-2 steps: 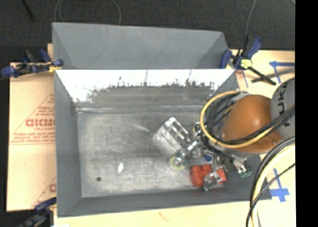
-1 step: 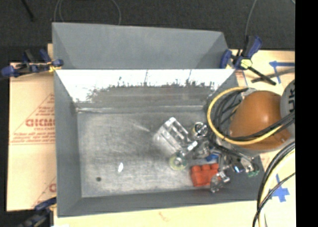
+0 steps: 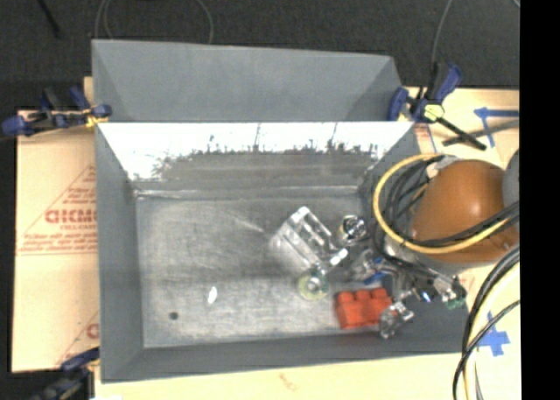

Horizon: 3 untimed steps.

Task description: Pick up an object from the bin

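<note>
My gripper [image 3: 398, 300] is low in the bin's front right corner, under the orange wrist cover. Right beside it on the left lies a red block [image 3: 359, 309], touching or nearly touching the gripper. A clear plastic piece [image 3: 300, 237] lies a little farther left, towards the middle of the bin. At its lower edge sits a small round greenish part [image 3: 309, 286]. A small shiny metal thing [image 3: 353, 229] lies just above the gripper, near the right wall. Whether anything is between the jaws is hidden.
A small white scrap [image 3: 211, 296] and a dark speck [image 3: 173, 316] lie on the bin floor at the front left. The arm and its cables cover the bin's right wall.
</note>
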Each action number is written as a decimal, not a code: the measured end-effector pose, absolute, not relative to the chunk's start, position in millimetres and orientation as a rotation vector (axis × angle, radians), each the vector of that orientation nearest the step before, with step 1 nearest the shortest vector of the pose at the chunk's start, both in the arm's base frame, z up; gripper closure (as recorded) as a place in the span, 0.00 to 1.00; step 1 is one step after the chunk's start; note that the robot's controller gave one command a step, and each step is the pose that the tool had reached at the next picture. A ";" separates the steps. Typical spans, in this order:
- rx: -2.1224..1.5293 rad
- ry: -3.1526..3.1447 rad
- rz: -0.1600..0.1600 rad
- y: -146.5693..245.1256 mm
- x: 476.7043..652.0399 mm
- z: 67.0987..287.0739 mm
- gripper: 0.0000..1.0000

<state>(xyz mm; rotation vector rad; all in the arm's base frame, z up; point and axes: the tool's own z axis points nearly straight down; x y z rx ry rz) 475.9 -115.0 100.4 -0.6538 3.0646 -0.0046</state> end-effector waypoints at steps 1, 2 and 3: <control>-0.785 3.011 -0.020 -107.7 481.1 77.4 0.00; -1.049 2.932 -0.022 -95.7 483.1 76.5 0.00; -1.050 2.932 -0.018 -94.5 482.8 75.9 1.00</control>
